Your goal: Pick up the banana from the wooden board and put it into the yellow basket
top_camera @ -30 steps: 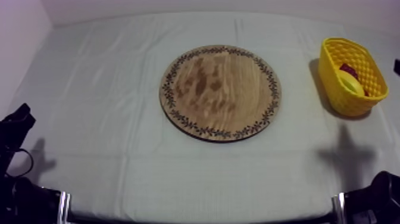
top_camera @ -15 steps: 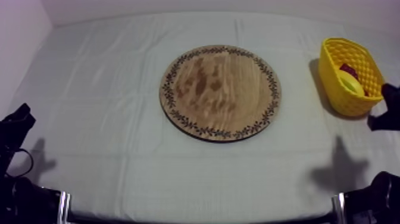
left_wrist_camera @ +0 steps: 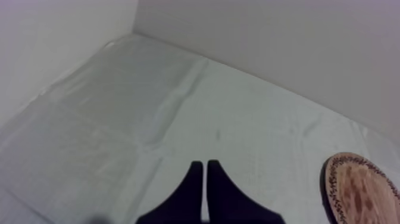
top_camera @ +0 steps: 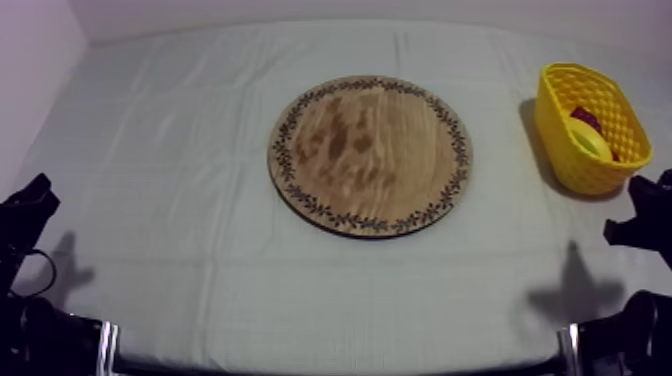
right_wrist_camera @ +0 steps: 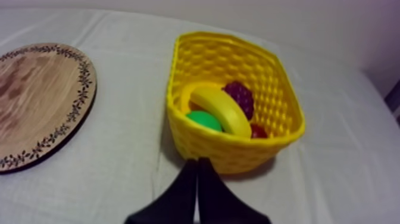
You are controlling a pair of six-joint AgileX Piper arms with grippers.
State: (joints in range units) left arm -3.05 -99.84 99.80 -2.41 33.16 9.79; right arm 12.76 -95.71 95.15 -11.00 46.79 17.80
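The banana (right_wrist_camera: 223,109) lies inside the yellow basket (right_wrist_camera: 262,77), resting on a green fruit (right_wrist_camera: 202,121), a bunch of grapes (right_wrist_camera: 241,95) and a small red fruit (right_wrist_camera: 258,130). The basket (top_camera: 555,135) stands at the table's right, with the banana (top_camera: 590,142) visible in it. The round wooden board (top_camera: 370,152) at the centre is bare. My right gripper (right_wrist_camera: 197,164) is shut with nothing in it, just in front of the basket's near wall; in the top view it (top_camera: 640,215) hangs below the basket. My left gripper (left_wrist_camera: 202,170) is shut over bare cloth, low at the left (top_camera: 30,205).
The board's patterned rim (right_wrist_camera: 59,128) lies left of the basket in the right wrist view, and its edge (left_wrist_camera: 333,190) shows beyond the left gripper. Grey-white cloth (top_camera: 200,120) covers the table, with a wall along the back.
My right arm has drawn back from the basket toward the table's near right edge. The left arm, board and basket have not moved.
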